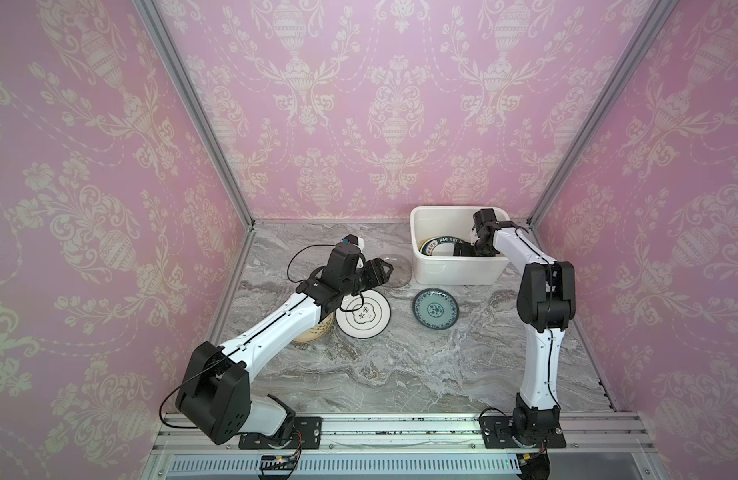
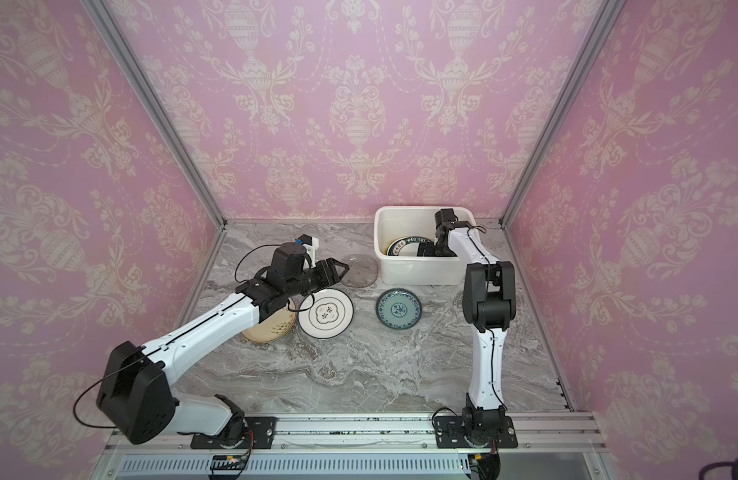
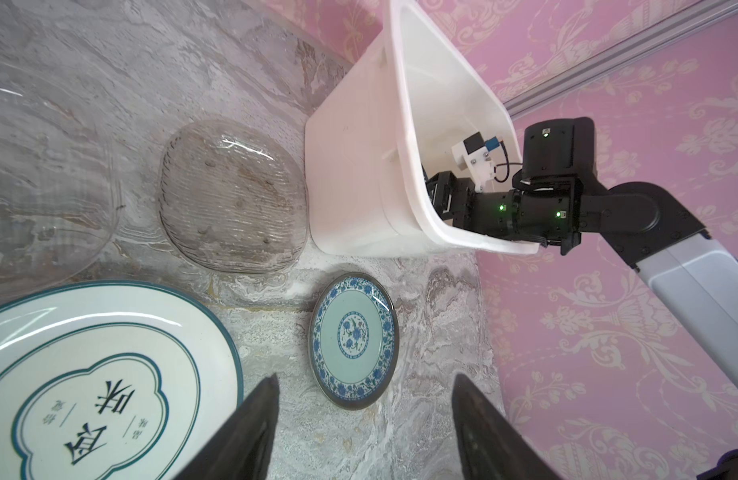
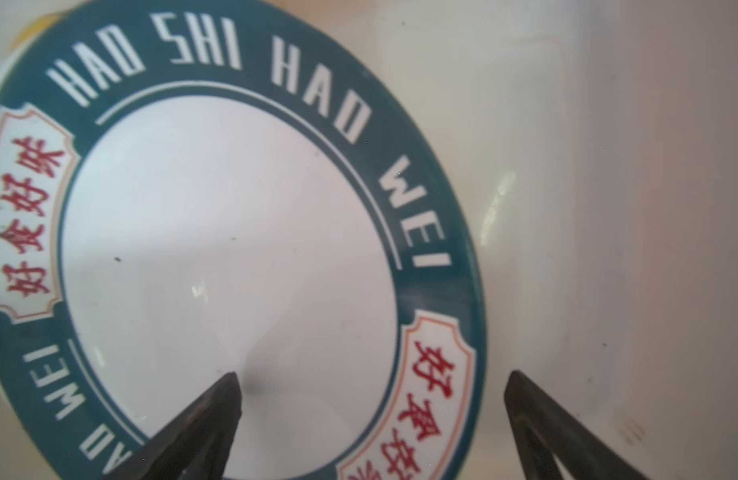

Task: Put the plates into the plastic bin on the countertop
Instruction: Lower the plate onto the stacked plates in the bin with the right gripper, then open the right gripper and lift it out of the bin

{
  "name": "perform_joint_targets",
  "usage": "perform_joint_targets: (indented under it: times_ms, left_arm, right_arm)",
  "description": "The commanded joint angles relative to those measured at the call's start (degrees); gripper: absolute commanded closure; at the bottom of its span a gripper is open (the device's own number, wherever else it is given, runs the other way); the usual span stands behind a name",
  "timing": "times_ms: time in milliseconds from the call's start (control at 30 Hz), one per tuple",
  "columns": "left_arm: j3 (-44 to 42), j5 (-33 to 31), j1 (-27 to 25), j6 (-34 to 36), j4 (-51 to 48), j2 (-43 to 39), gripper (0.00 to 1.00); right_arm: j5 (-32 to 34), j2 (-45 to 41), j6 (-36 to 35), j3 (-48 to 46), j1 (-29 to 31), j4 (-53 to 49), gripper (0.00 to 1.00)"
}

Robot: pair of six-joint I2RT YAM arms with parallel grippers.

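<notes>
The white plastic bin (image 1: 458, 270) (image 2: 417, 272) (image 3: 350, 166) stands at the back right of the marble countertop (image 1: 400, 374). Inside it lies a white plate with a dark lettered rim (image 1: 442, 242) (image 4: 234, 249). My right gripper (image 1: 462, 249) (image 4: 373, 374) is down in the bin, open, its fingers astride that plate's rim without pinching it. On the countertop lie a teal patterned plate (image 1: 435, 308) (image 3: 352, 340), a white green-rimmed plate (image 1: 364, 314) (image 3: 88, 374), a cream plate (image 1: 313, 332) partly under my left arm, and a clear glass plate (image 1: 400, 272) (image 3: 234, 195). My left gripper (image 1: 390, 266) (image 3: 365, 376) hovers open, holding nothing.
A second clear glass edge (image 3: 68, 166) shows close to the left wrist camera. A yellow rim (image 4: 30, 25) peeks from under the lettered plate. The silver rail (image 1: 400, 428) runs along the front, and pink walls with metal posts close in the sides and back.
</notes>
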Motion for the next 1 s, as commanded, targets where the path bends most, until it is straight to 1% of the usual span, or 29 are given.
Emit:
perform_joint_targets:
  times_ms: [0, 167, 333, 433, 567, 667, 800, 833, 900, 933, 967]
  left_arm:
    - [-1.5, -6.5, 0.9, 3.7, -3.1, -3.6, 0.31]
    - [-2.4, -9.1, 1.8, 5.8, -5.3, -7.7, 0.30]
    - [-3.5, -10.8, 2.6, 6.8, -7.3, -12.0, 0.28]
    - [-3.5, -11.6, 2.9, 7.5, -9.2, -14.7, 0.28]
    - [-3.6, -13.1, 3.1, 8.3, -12.0, -19.1, 0.27]
    - [-3.9, -14.5, 3.2, 8.6, -14.0, -23.0, 0.26]
    - [-4.3, -16.8, 3.2, 8.5, -17.7, -28.8, 0.22]
    - [-4.3, -17.2, 3.2, 8.5, -18.6, -29.8, 0.21]
    - [-4.4, -18.0, 3.2, 8.5, -20.9, -32.5, 0.20]
    - [-4.4, -18.3, 3.2, 8.5, -21.9, -33.5, 0.20]
    - [-4.4, -18.4, 3.3, 8.5, -23.1, -34.4, 0.19]
  right_arm:
    - [4.6, -5.4, -1.5, -0.5, 0.6, -2.4, 0.00]
    - [6.2, -8.6, -1.8, -0.2, 1.0, -2.1, 0.00]
    - [7.8, -14.3, -2.0, -0.9, 2.6, -0.8, 0.00]
    - [10.8, -19.5, -4.0, -1.7, 5.0, 0.7, 0.00]
    - [17.4, -27.6, -8.6, -4.8, 9.3, 4.1, 0.00]
    - [19.3, -33.7, -10.3, -7.8, 10.8, 6.5, 0.00]
    - [16.3, -42.3, -9.6, -13.5, 10.8, 10.8, 0.00]
    - [16.2, -44.3, -7.5, -15.5, 10.7, 12.9, 0.00]
    - [16.8, -49.5, 2.5, -22.0, 9.8, 17.3, 0.00]
    - [13.7, -52.4, 5.5, -25.4, 8.7, 19.8, 0.00]
    - [4.7, -55.5, 5.9, -29.6, 6.6, 25.3, 0.00]
